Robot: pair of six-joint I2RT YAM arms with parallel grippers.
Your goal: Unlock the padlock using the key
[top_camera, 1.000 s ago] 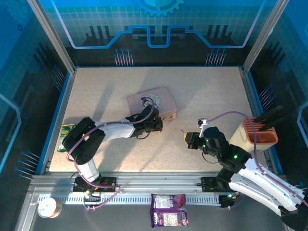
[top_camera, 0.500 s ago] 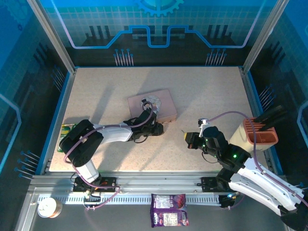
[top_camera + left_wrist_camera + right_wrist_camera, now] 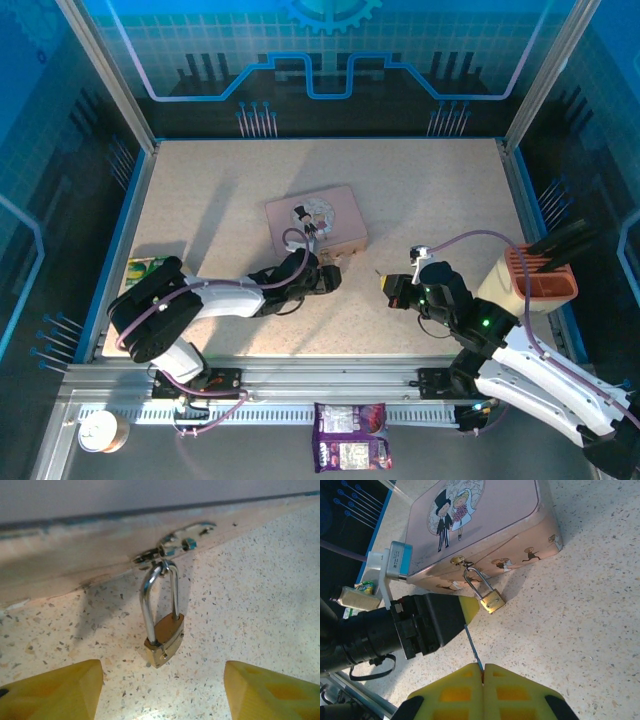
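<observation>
Seen from above, a pink tin is pictured near the middle of a speckled table. The left gripper is laid low at the tin's near edge, and the right gripper is held a little to the right, pointed toward it. An orange holder is stood at the table's right edge. In the left wrist view, the padlock is shown hooked by its silver shackle through the tin's clasp, its brass body resting tilted on the table just beside the tin's wall. The left gripper's yellow fingertips are spread wide and released, one to each side of the padlock and nearer than it, with nothing touched. In the right wrist view, the key is seen as a thin dark sliver clenched between the right gripper's closed yellow fingers, its tip pointed toward the padlock but short of it. The padlock is hung from the near side of the tin, whose lid is printed with a cartoon bride and groom. One yellow tip of the left gripper is placed just beside the padlock, on its left.
</observation>
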